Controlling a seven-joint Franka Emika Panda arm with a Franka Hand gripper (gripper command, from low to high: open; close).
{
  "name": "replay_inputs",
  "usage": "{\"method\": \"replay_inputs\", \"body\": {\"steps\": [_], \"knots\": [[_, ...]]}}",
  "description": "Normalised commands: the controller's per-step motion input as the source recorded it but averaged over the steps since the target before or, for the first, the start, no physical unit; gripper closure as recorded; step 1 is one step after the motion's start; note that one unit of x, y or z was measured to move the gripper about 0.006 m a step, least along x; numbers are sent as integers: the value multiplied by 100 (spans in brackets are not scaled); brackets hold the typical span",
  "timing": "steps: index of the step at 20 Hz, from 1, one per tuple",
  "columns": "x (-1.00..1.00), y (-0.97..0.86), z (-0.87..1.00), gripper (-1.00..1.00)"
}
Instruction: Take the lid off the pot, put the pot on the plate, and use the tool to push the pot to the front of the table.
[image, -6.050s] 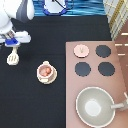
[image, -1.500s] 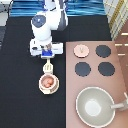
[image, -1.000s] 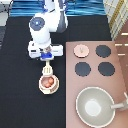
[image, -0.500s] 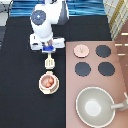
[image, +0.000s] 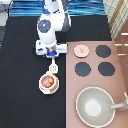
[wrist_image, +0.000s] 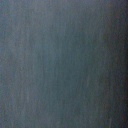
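Observation:
My gripper (image: 51, 54) hangs over the black table (image: 20, 65), toward the exterior view's top, shut on the handle of the cream-white tool (image: 52, 65). The tool's slotted blade points toward the view's bottom and ends just above the pot. The pinkish-tan pot (image: 48, 82), reddish-brown inside, sits on the cream-yellow plate (image: 42, 88), directly below the blade. The lid (image: 81, 50) lies apart on the stove counter's top-left corner, knob up. The wrist view shows only a blurred dark grey surface.
The pinkish-brown stove counter (image: 120, 82) fills the exterior view's right side with three uncovered black burners (image: 102, 50). A large grey sink (image: 95, 106) with a tap sits at the bottom right.
The gripper and the tool have moved far toward the view's right. The pot on the plate has moved a little toward the view's bottom.

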Motion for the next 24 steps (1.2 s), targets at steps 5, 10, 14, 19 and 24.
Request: {"method": "replay_inputs", "body": {"steps": [5, 10, 14, 19, 24], "knots": [[100, 0, 20, 100], [100, -1, 32, 100], [100, -3, 33, 100], [100, -6, 26, 100], [100, -10, 19, 100]]}}
